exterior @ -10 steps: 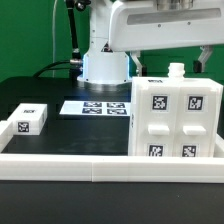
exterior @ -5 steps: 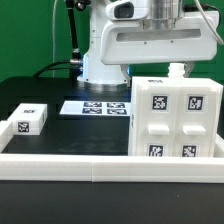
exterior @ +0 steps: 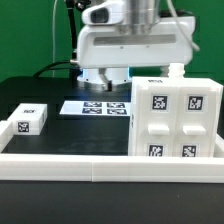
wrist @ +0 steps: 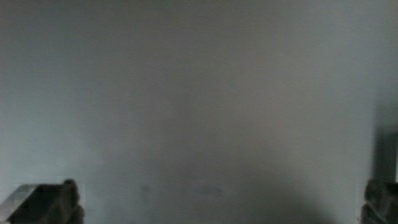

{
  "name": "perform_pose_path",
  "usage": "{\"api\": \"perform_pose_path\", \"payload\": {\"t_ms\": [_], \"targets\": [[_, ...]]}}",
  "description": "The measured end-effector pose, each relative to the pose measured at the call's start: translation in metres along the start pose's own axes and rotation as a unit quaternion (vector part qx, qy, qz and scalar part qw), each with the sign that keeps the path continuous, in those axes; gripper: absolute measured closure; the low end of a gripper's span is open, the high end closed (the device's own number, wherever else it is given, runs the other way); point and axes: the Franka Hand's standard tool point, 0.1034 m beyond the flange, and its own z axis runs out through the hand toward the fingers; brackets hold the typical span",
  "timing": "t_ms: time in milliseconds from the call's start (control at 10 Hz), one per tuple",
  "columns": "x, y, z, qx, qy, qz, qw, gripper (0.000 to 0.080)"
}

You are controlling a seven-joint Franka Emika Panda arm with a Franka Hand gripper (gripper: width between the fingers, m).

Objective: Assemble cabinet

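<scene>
The cabinet (exterior: 176, 122) is the big white block at the exterior view's right. It bears several square tags on its front and has a small knob (exterior: 178, 70) on top. My gripper's wide white hand (exterior: 135, 48) hangs above and behind the cabinet's left top corner, not touching it. Only one of its fingers shows clearly in that view. In the wrist view my gripper (wrist: 222, 205) has two dark fingertips (wrist: 54, 203) far apart at the picture's edges. Only blurred grey lies between them. The gripper is open and empty.
A small white tagged block (exterior: 29, 119) lies at the exterior view's left. The marker board (exterior: 97, 107) lies flat behind the middle. A long low white rail (exterior: 70, 165) runs along the front. The arm's base (exterior: 103, 75) stands at the back.
The hand has moved toward the exterior view's left and a little lower. The cabinet and the small block have not moved.
</scene>
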Motion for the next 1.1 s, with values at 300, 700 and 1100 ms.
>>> {"api": "perform_pose_path", "payload": {"t_ms": [300, 700, 1100], "targets": [[-0.011, 0.065, 0.011, -0.007, -0.001, -0.016, 1.000, 0.0002], [-0.013, 0.090, 0.010, -0.009, 0.000, -0.010, 1.000, 0.0002], [-0.027, 0.152, 0.020, -0.020, -0.004, -0.036, 0.999, 0.0002]]}}
